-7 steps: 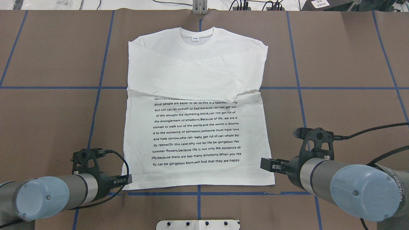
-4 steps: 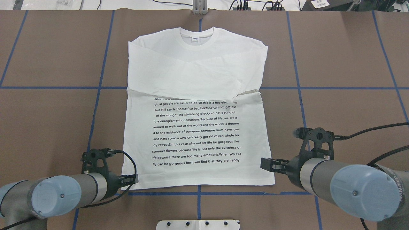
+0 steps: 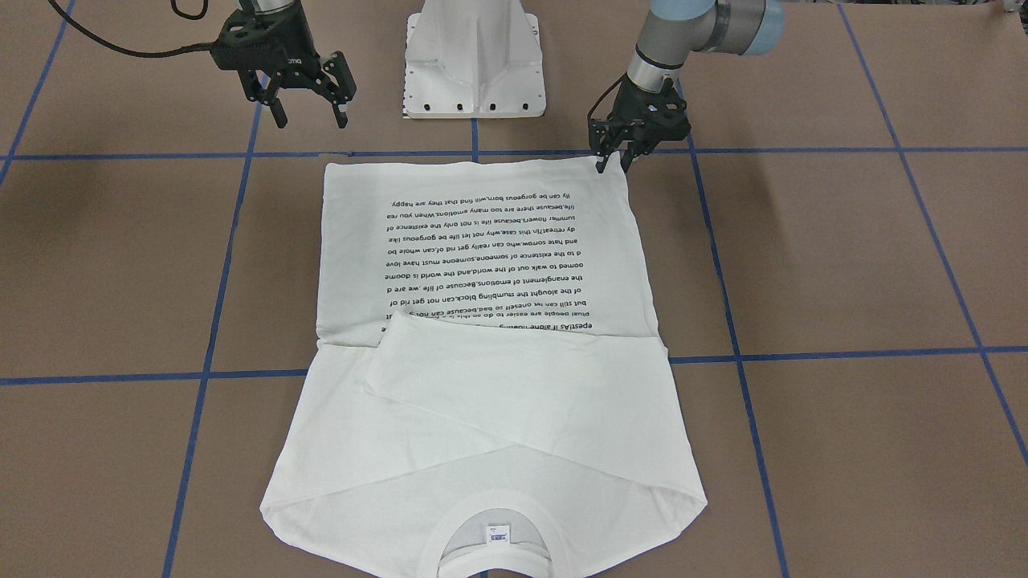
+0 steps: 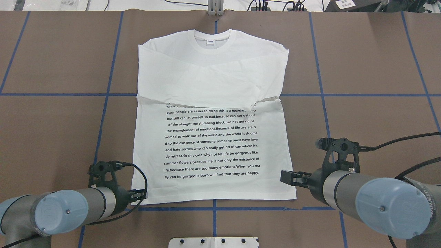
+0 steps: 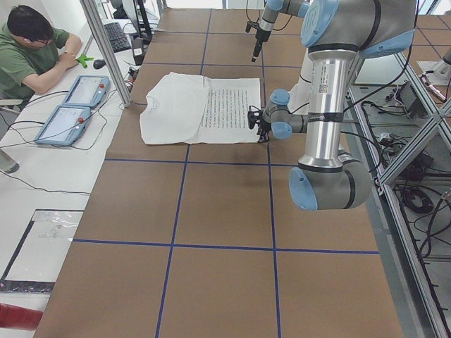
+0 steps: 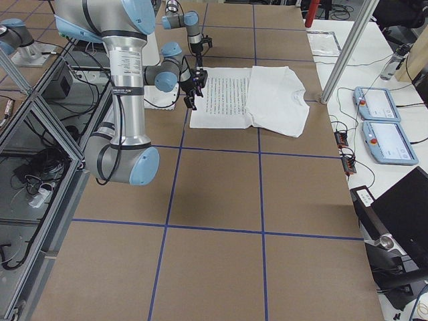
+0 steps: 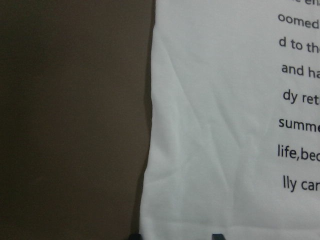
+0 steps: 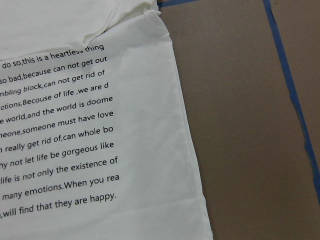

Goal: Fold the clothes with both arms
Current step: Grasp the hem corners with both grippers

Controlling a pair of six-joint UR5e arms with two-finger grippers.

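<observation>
Shirt [image 3: 482, 385] flat on worktop [image 3: 843, 265], sleeves folded over chest, print up. Left claw [image 3: 613, 164] part-open, tips down, hem corner between them. Right claw [image 3: 312, 119] wide, raised, other hem corner near, untouched.

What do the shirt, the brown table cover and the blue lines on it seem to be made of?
The shirt looks like a soft matte knit, probably cotton: it lies limp, with small creases. The table cover looks like matte brown paper or thin card, I cannot tell which: it is flat and has no shine. The lines are likely blue adhesive tape: one strip looks ragged near the hem.
</observation>
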